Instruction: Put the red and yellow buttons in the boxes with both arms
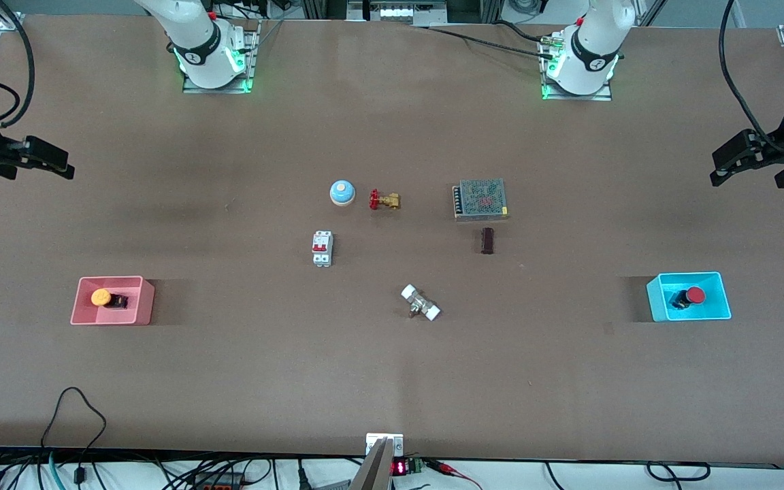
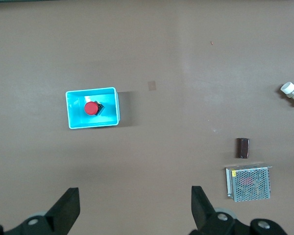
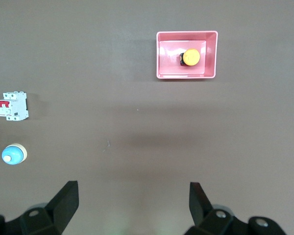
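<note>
The red button [image 1: 695,295] lies in the cyan box [image 1: 657,299] at the left arm's end of the table; both show in the left wrist view, button [image 2: 91,108] and box [image 2: 73,120]. The yellow button [image 1: 101,297] lies in the pink box [image 1: 140,299] at the right arm's end; both show in the right wrist view, button [image 3: 191,57] and box [image 3: 166,73]. My left gripper [image 1: 729,170] [image 2: 134,205] is open and empty, high over the table's edge. My right gripper [image 1: 52,162] [image 3: 133,200] is open and empty, high over the other edge.
Mid-table stand a blue dome with cream top [image 1: 341,192], a brass valve with red handwheel [image 1: 384,200], a white breaker [image 1: 322,248], a meshed power supply [image 1: 480,199], a dark block [image 1: 487,240] and a white-capped fitting [image 1: 420,303].
</note>
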